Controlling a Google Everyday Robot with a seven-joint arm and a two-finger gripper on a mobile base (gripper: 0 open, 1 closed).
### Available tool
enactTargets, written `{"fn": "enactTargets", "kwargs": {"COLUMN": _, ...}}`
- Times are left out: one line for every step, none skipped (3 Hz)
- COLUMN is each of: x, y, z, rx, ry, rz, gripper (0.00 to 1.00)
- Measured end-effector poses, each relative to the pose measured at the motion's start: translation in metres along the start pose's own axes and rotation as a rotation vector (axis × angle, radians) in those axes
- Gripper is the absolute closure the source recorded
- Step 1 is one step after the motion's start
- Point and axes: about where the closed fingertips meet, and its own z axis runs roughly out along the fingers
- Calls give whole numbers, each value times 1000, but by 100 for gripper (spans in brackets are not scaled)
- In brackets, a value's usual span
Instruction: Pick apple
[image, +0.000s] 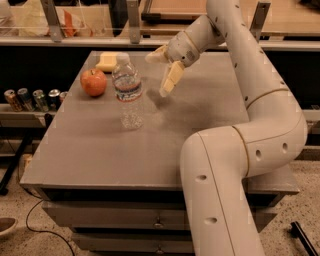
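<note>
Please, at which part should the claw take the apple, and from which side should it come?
Grip the apple across its widest round middle, coming down from above. It sits upright on the table, stem dimple up. The taller bottle stands between it and the open claw, and the sponge lies close behind, so a sideways approach looks risky.

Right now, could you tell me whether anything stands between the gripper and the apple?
Yes: the clear bottle stands upright on the table, roughly between the apple and the open gripper hovering above the surface. Its base sits slightly nearer the camera, so a direct reach might clip it.
</note>
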Motion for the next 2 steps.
{"fn": "enactTargets", "kwargs": {"x": -12, "y": -4, "z": 9, "rx": -6, "ry": 15, "rz": 6, "gripper": 0}}
{"fn": "enactTargets", "kwargs": {"x": -12, "y": -4, "z": 9, "rx": -6, "ry": 14, "rz": 6, "gripper": 0}}
